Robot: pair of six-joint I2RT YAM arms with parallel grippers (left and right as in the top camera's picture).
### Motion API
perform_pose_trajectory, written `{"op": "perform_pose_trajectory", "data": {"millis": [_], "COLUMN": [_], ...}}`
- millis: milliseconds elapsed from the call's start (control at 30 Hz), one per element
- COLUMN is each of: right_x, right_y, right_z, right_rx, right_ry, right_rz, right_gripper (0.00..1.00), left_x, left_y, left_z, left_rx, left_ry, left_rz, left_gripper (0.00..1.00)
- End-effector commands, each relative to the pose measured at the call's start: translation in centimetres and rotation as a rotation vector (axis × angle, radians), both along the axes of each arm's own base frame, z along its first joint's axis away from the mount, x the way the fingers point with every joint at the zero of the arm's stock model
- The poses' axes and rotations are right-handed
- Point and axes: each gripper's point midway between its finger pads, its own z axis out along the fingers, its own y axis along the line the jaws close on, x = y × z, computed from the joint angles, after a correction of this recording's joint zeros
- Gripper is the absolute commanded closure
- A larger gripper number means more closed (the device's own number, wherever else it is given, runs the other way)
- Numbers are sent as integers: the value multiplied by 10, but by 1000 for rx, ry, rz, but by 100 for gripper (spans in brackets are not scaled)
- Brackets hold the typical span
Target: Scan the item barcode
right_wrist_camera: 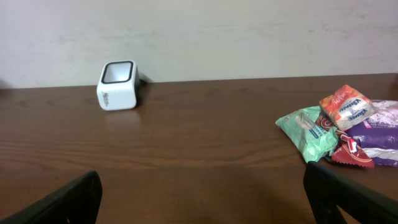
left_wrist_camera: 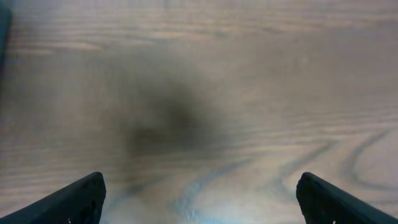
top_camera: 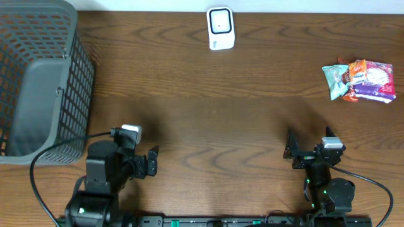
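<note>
Gaping, left tool (left_wrist_camera: 200, 182) and right tool (right_wrist_camera: 202, 177) hold nothing.

- Left gripper (top_camera: 153, 161) sits by the near-left edge of the table (top_camera: 202, 94), jaws spread wide, holding nothing.
- Right gripper (top_camera: 291, 151) sits by its near-right edge, jaws equally wide, empty.

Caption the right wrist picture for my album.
Open right tool faces white scanner and snack packets on a wooden table.
</note>
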Motion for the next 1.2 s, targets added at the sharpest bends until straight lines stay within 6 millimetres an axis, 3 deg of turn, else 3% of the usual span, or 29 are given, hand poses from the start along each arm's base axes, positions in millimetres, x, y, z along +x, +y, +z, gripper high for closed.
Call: {"op": "perform_pose_trajectory", "data": {"millis": [0,200,667,1167], "right_x": [0,0,0,0], "right_y": [-1,-1,-1,-1], "right_z": [-1,-1,-1,-1], "right_rx": [14,14,14,14], "right_ry": [-1,-1,-1,-1], "right_rz": [-5,-5,-5,-5], "right_gripper": [1,1,1,1], "left_x": [0,-3,12,26], "left_y": [-4,-3,15,23], "left_z": [-4,-1,50,48], "left_rx": [-19,-31,-34,-140], "left_ry": [-54,-186,-546,-677], "left_rz": [-25,-26,62,141], "left_gripper": [2,2,2,2]}}
